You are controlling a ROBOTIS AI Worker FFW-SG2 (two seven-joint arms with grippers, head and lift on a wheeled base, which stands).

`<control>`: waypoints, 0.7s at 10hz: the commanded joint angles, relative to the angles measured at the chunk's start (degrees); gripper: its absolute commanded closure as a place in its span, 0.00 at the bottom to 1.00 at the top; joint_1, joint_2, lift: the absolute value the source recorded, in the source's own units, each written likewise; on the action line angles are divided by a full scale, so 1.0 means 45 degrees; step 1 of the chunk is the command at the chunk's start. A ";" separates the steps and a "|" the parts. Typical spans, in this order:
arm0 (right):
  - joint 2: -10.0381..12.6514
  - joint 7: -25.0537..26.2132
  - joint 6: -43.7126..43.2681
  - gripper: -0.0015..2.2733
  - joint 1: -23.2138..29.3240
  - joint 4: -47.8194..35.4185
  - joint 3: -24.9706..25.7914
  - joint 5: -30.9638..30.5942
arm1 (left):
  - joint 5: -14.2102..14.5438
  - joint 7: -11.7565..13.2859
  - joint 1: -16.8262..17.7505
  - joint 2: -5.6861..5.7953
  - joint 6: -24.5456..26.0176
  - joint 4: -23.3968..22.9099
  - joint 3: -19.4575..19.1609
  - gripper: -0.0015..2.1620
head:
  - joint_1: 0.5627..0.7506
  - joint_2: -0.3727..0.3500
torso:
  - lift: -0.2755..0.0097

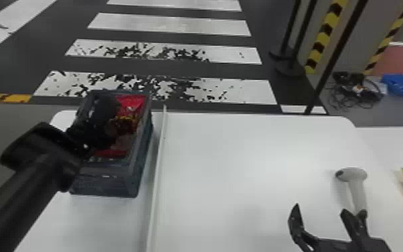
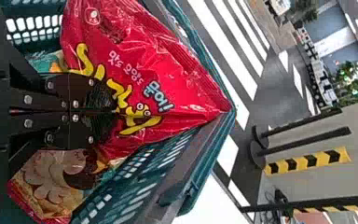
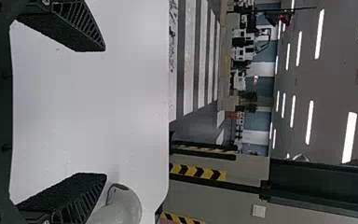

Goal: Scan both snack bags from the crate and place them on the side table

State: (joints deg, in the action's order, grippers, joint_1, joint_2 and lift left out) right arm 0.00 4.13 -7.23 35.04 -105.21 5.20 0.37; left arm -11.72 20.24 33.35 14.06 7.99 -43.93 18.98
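Picking is in hand: the left gripper (image 2: 111,111) pinches the red bag (image 2: 179,77) inside the crate (image 1: 105,185), right gripper (image 3: 104,112) spread, and a lift should follow.

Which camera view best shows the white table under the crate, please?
The head view: the table spreads widest there. The right wrist view shows a stretch between the fingers; the left wrist view, a patch beside the crate.

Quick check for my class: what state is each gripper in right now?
Left gripper: closed, its fingertips at the red snack bag in the crate; whether it grips the bag, I can't tell.
Right gripper: open, holding nothing.
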 commanded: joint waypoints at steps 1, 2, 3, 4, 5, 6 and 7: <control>0.0011 0.0000 -0.0003 0.01 0.0046 0.0000 0.0037 0.0016 | 0.0007 -0.0084 -0.0224 0.0059 0.0013 -0.0237 -0.0019 0.99 | 0.70 0.44 | 0.63; 0.0011 0.0000 -0.0003 0.01 0.0046 0.0000 0.0056 0.0016 | 0.0026 -0.0142 -0.0458 0.0117 -0.0065 -0.0589 -0.0156 0.99 | 0.70 0.44 | 0.63; 0.0011 0.0000 -0.0003 0.01 0.0066 0.0000 0.0056 0.0016 | 0.0085 -0.0162 -0.0907 0.0195 -0.0065 -0.1428 -0.0429 0.99 | 0.70 0.44 | 0.63; 0.0011 0.0000 -0.0003 0.01 0.0066 0.0000 0.0056 0.0016 | 0.0026 -0.0162 -0.1318 0.0352 -0.0026 -0.2327 -0.0722 0.99 | 0.70 0.44 | 0.63; 0.0011 0.0000 -0.0003 0.01 0.0066 0.0000 0.0056 0.0016 | 0.0026 -0.0123 -0.1611 0.0508 0.0404 -0.3167 -0.1093 0.99 | 0.70 0.44 | 0.63; 0.0011 0.0000 -0.0003 0.01 0.0066 0.0000 0.0037 0.0016 | 0.0085 -0.0006 -0.1923 0.0742 0.0599 -0.3948 -0.1367 0.99 | 0.70 0.44 | 0.63; 0.0011 0.0000 0.0036 0.01 0.0066 0.0000 0.0037 0.0016 | 0.0241 0.0131 -0.2157 0.0957 0.0873 -0.4456 -0.1464 0.99 | 0.70 0.46 | 0.63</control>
State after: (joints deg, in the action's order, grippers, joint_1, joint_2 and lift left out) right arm 0.00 4.13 -7.13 35.32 -105.20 5.37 0.44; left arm -10.98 20.73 24.23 17.85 11.22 -62.61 12.70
